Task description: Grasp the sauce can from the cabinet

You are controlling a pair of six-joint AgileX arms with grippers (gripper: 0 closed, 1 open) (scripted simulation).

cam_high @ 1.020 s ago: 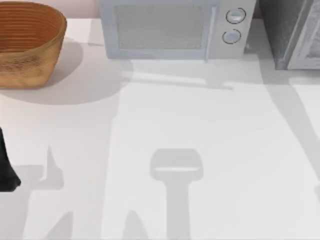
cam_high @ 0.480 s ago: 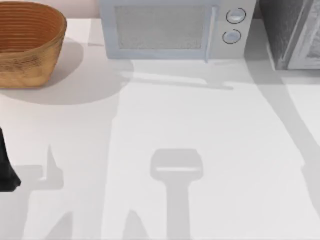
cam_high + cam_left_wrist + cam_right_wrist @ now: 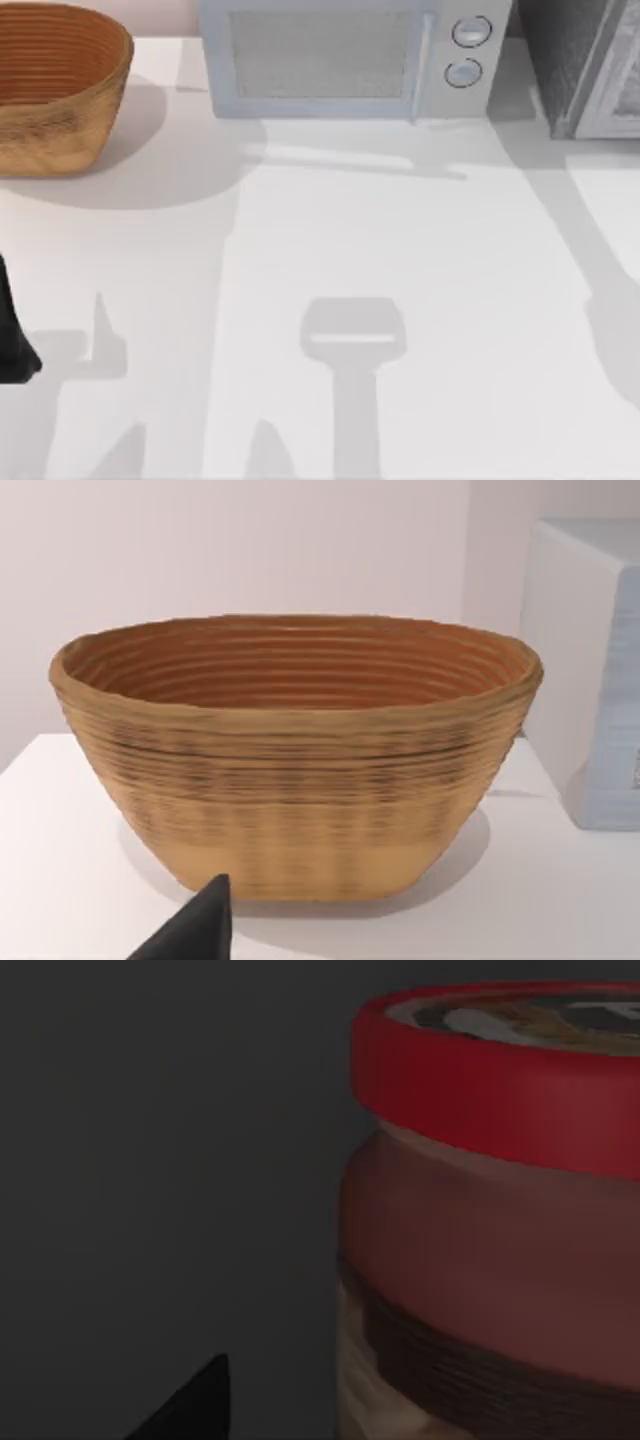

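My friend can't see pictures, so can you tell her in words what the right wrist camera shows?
The sauce can stands very close to the camera in a dim, dark grey space, its red rim around a printed top. A dark fingertip of the right arm's gripper pokes in at the edge, not touching it.

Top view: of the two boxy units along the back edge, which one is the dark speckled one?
The cabinet, at the back right corner. The microwave left of it is light grey with two round knobs.
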